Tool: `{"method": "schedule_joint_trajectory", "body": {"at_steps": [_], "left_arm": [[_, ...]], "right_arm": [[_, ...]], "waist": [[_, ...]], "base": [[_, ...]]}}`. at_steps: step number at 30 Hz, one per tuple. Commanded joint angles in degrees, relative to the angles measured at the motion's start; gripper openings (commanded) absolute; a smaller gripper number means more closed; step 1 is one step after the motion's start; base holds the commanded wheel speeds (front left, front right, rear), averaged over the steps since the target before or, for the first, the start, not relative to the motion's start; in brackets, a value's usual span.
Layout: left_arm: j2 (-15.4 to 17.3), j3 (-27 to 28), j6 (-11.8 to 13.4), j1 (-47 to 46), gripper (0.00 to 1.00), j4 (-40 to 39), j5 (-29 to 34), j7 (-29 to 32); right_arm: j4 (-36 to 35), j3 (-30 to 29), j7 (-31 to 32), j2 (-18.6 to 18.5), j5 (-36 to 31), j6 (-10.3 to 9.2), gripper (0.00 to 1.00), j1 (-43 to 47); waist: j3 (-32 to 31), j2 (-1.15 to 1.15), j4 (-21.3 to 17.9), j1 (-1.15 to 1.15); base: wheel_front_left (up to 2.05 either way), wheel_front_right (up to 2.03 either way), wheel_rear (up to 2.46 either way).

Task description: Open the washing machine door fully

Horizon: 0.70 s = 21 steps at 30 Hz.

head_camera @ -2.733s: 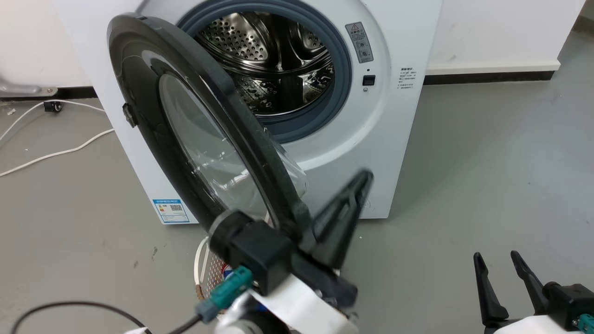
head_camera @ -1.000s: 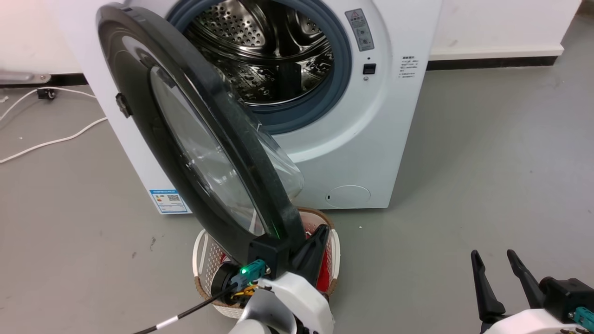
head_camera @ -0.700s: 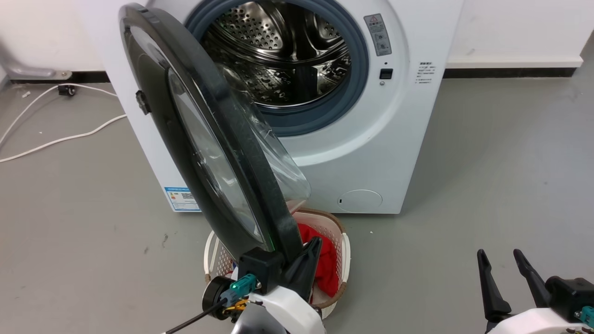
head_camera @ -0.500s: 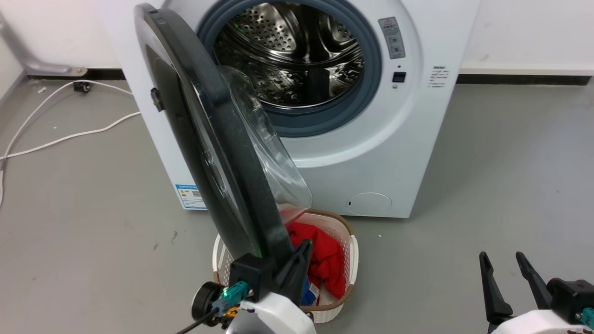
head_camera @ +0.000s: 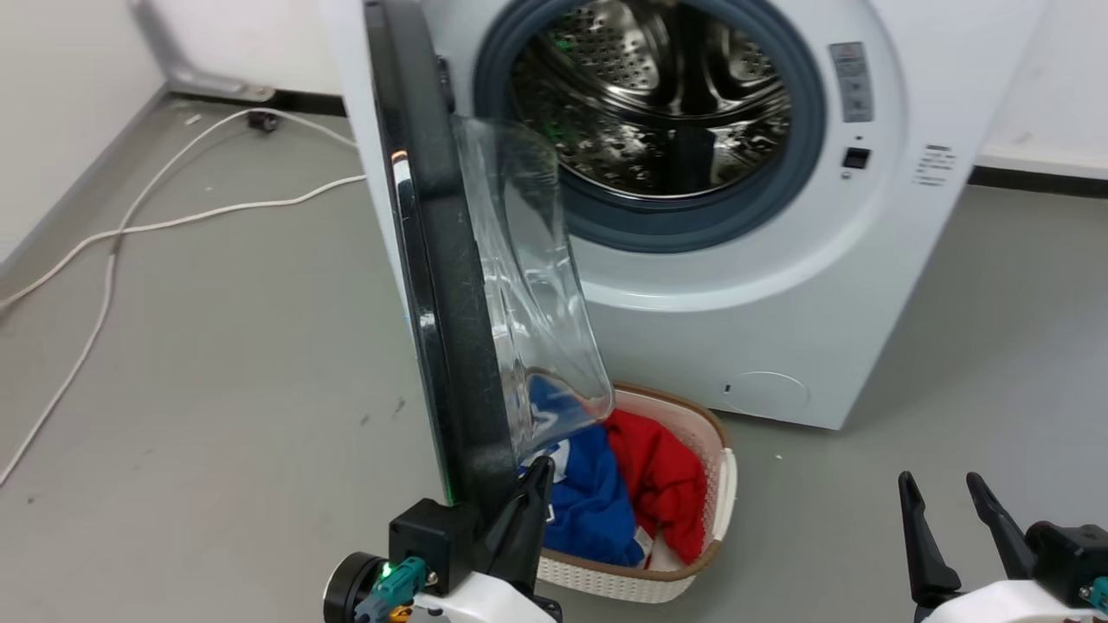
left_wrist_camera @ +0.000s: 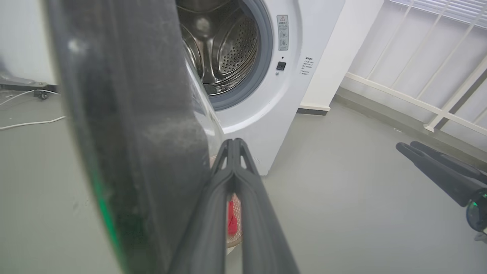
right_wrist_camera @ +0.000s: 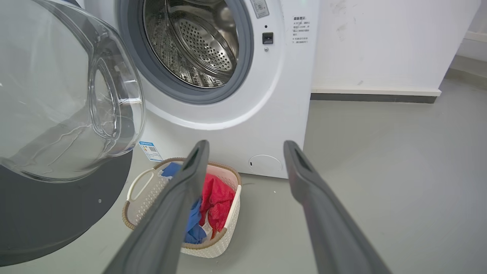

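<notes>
The door [head_camera: 441, 285] has a glossy black plastic rim, dusty along its edge, round a clear glass bowl [head_camera: 537, 285]. The drum [head_camera: 658, 95] is shiny perforated steel inside a matt rubber ring [head_camera: 692, 232]. The basket [head_camera: 658, 581] is woven-look plastic holding soft cloth [head_camera: 658, 476]. The floor [head_camera: 216, 389] is smooth and matt.

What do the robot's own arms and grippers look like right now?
Each gripper has two long, dark grey fingers tapering to points, the left gripper and the right gripper alike. They rise from blocky black bases on glossy white forearm shells. A teal connector sits at each wrist; the left one has a small green light and a round black housing beside it.
</notes>
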Motion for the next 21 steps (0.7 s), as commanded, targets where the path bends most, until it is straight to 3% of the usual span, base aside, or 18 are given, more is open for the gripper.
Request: {"method": "schedule_joint_trajectory", "body": {"at_steps": [1, 12, 21], "left_arm": [[0.9, 1.3, 0.9, 0.6, 0.0, -0.1, 0.1, -0.2], [2.5, 3.9, 2.5, 1.7, 0.0, -1.8, -0.7, -0.5], [6.2, 11.2, 3.2, 1.3, 0.0, 0.0, -3.8, -2.2]], "right_arm": [[-0.2, 0.2, 0.0, 0.1, 0.3, 0.01, 1.0, 0.3], [-0.5, -0.2, 0.1, 0.1, 0.7, 0.01, 1.0, -0.3], [-1.6, -0.1, 0.8, 0.1, 0.1, 0.01, 1.0, -1.5]], "waist": [[0.2, 0.0, 2.0, 0.0], [1.3, 0.0, 9.5, 0.0], [3.5, 0.0, 10.4, 0.0]], "base": [[0.0, 0.0, 0.0], [0.0, 0.0, 0.0], [0.0, 0.0, 0.0]]}}
